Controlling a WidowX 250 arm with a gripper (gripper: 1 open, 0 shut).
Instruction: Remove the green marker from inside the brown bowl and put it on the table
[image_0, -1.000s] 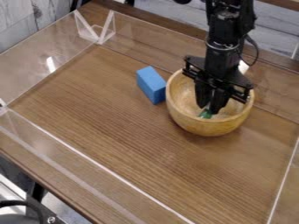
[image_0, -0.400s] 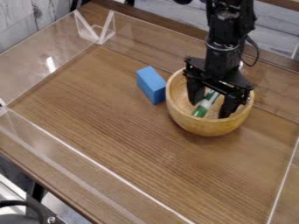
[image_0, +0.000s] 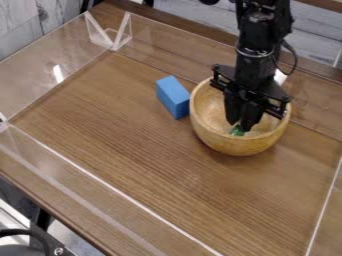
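Since a moment ago my fingers have drawn together: they stood spread apart inside the bowl, and now they are pinched narrow around the green marker (image_0: 238, 128), which had lain more exposed between them, its white barrel showing. Now only a little green of it shows, right at my fingertips, low inside the brown bowl (image_0: 209, 127). My pincer (image_0: 242, 124) points straight down into the bowl and is clamped on the marker; the rest of the marker is hidden behind my black fingers, so I cannot tell how it is tilted. The bowl holds nothing else that I can see. It sits at the right of the frame, a little above the middle, resting on the table (image_0: 120, 150). Just beside its left rim, close but whether touching I cannot tell, lies a small blue block (image_0: 171, 96). Clear acrylic walls (image_0: 54, 60) edge the tabletop, and a clear folded piece (image_0: 110, 33) stands at the upper left corner.
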